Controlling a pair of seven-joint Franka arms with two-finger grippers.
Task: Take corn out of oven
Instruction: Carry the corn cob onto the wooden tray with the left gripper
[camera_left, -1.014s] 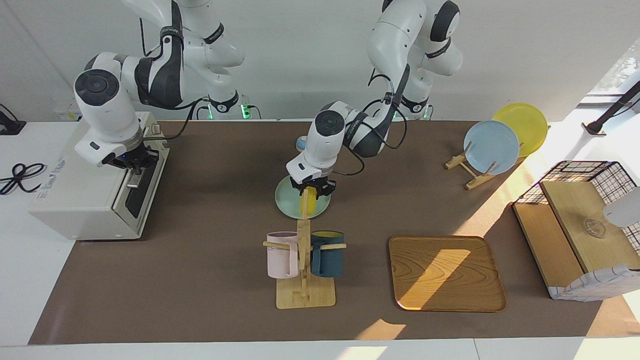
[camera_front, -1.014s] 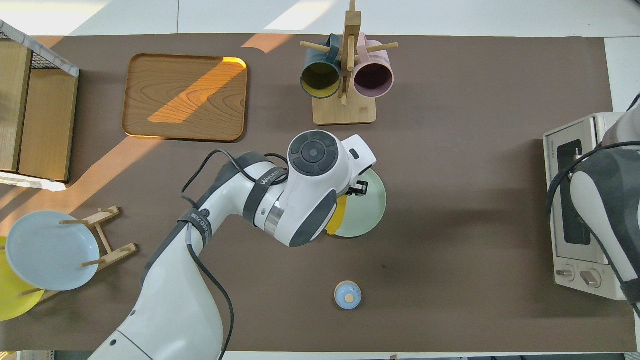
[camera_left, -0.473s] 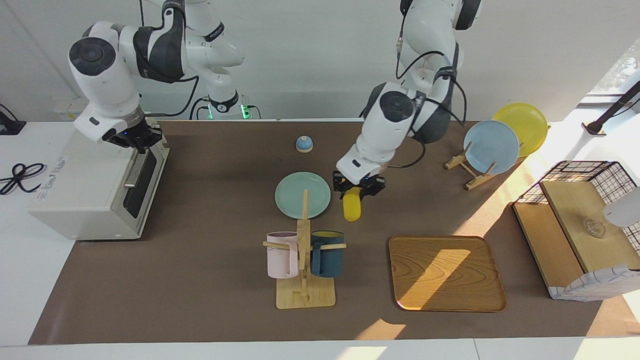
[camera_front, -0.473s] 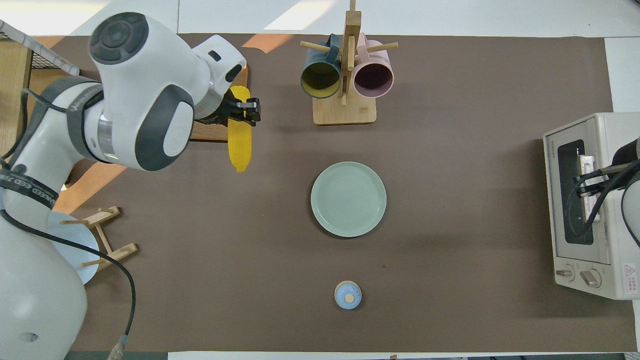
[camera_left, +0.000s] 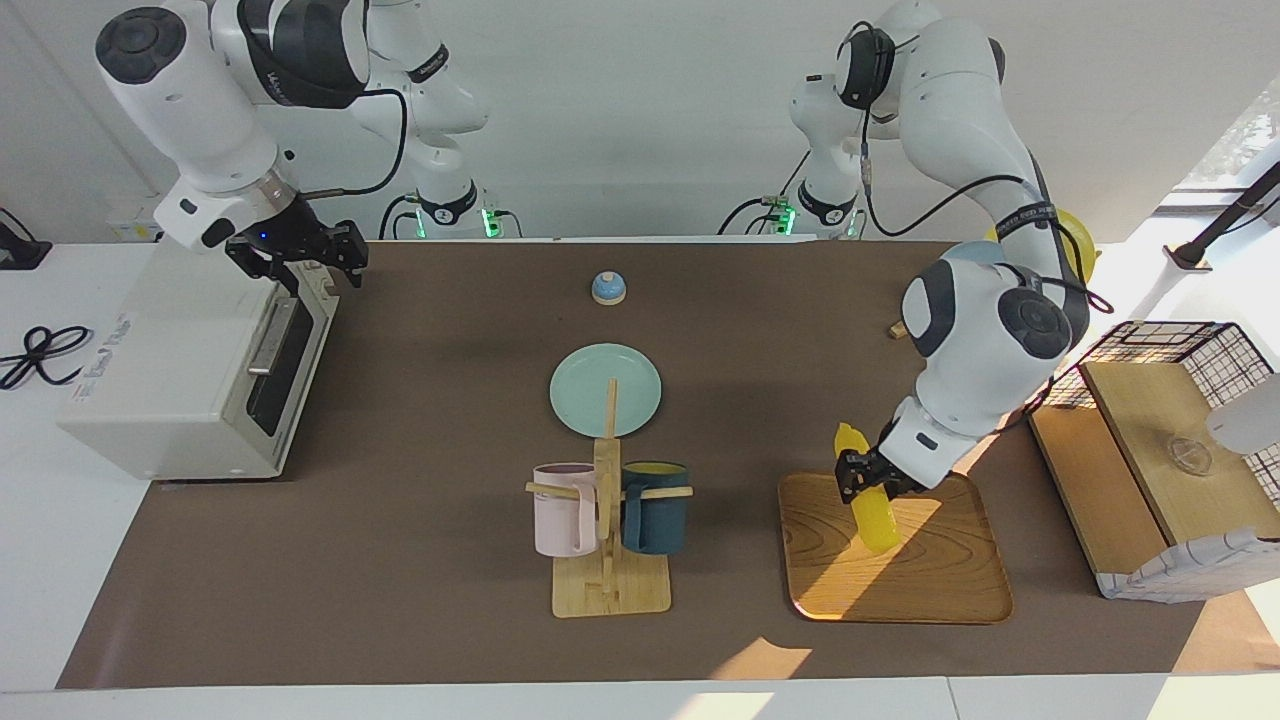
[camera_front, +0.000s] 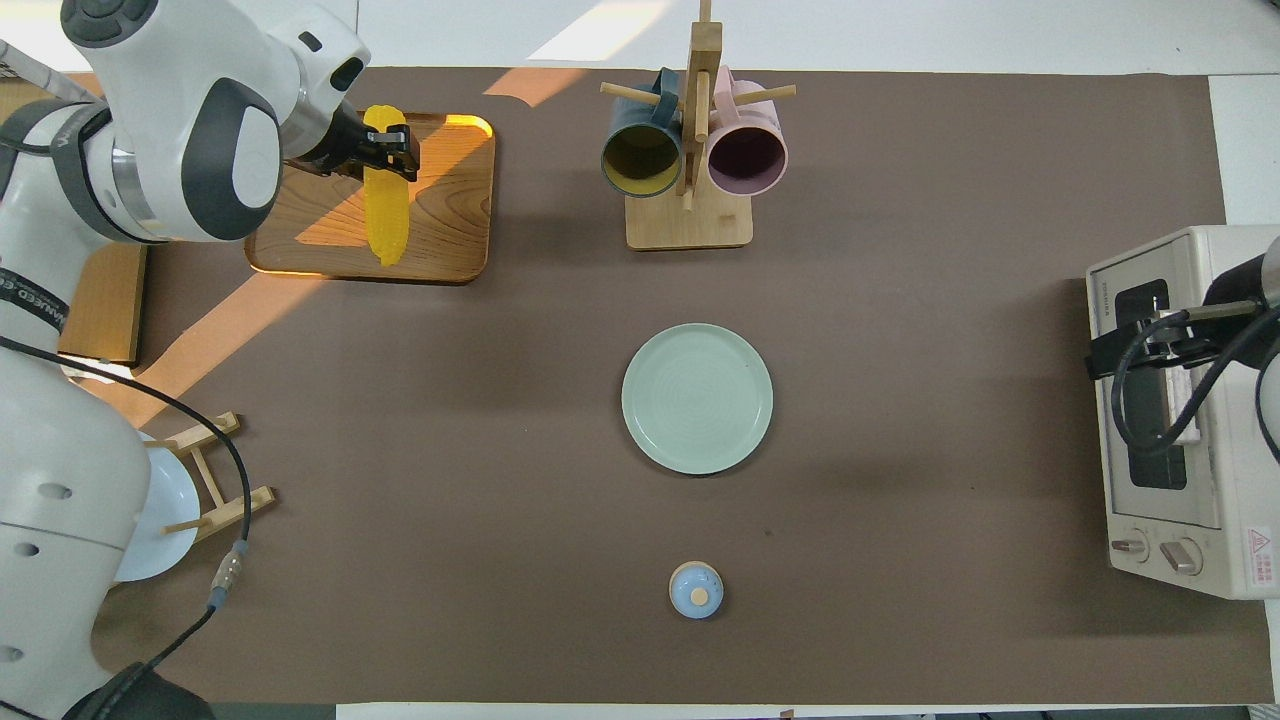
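**Corn held over the wooden tray, oven door shut**

The boxy white toaster oven (camera_left: 195, 370) with its dark glass door sits at the right arm's end of the brown table mat (camera_left: 420, 560), and its door stands closed. The right gripper (camera_left: 300, 255) hangs in the air over the oven's upper front edge, its fingers spread apart and holding nothing. At the left arm's end stands a wire-and-wood basket (camera_left: 1160, 450). Just beside it lies an oblong wooden tray (camera_left: 895, 585) with rounded corners. A wooden mug stand (camera_left: 608, 560) carries a pink mug (camera_left: 564, 512) and a dark teal mug (camera_left: 655, 512); nearer to the robots lies a round pale green plate (camera_left: 605, 385). The left gripper (camera_left: 868, 478) is over the tray, its fingers clamped on the bright yellow bumpy corn cob (camera_left: 870, 500) near the cob's upper end. The cob tilts downward; whether its lower tip touches the tray is hard to tell. A small blue knobbed lid (camera_left: 608, 288) lies nearest to the robots.
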